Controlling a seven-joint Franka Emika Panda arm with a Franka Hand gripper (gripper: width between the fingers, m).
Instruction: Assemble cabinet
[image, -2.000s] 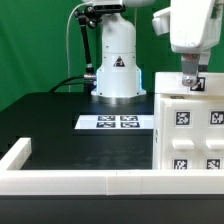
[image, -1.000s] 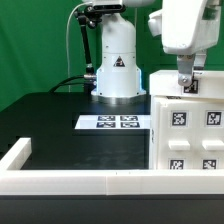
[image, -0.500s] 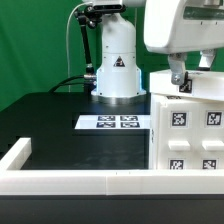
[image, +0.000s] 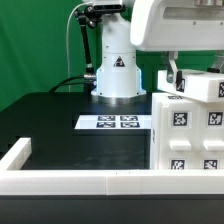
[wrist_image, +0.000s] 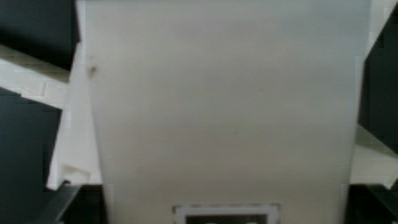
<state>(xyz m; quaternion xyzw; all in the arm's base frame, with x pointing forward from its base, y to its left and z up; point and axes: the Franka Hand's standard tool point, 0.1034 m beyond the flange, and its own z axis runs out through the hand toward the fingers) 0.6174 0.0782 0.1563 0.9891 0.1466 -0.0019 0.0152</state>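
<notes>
Along the exterior view's left and bottom edge: a long white rail (image: 60, 180), bent at a corner and lying on the black tabletop (image: 60, 125). Behind it, a green backdrop. Toward the middle of the tabletop: the marker board (image: 116, 122), flat, with four black-and-white tags, just in front of the arm's white base (image: 117, 65), which bears a black triangular sign. A black jointed stand rising beside the base.

Further to the exterior view's right: the cabinet body (image: 188, 140), a large white box standing on the tabletop, its front face set with black-and-white square tags in two rows, its right part cut off by the picture's edge. Touching the rail at its lower end, or just behind it; cannot tell which. Above the body: a smaller white tagged block (image: 200, 84), raised at the body's top rear, seemingly resting on or just over the top edge. The arm's large white hand housing filling the upper right corner, with the jaws (image: 172, 78) reaching down at the left end of that block. One dark finger visible against the block's side; the jaws are clenched on the block.

In the wrist view: a broad pale white panel (wrist_image: 214, 110) filling most of the frame, blurred and very close, with part of a black tag at one edge, dark tabletop showing at both sides.
</notes>
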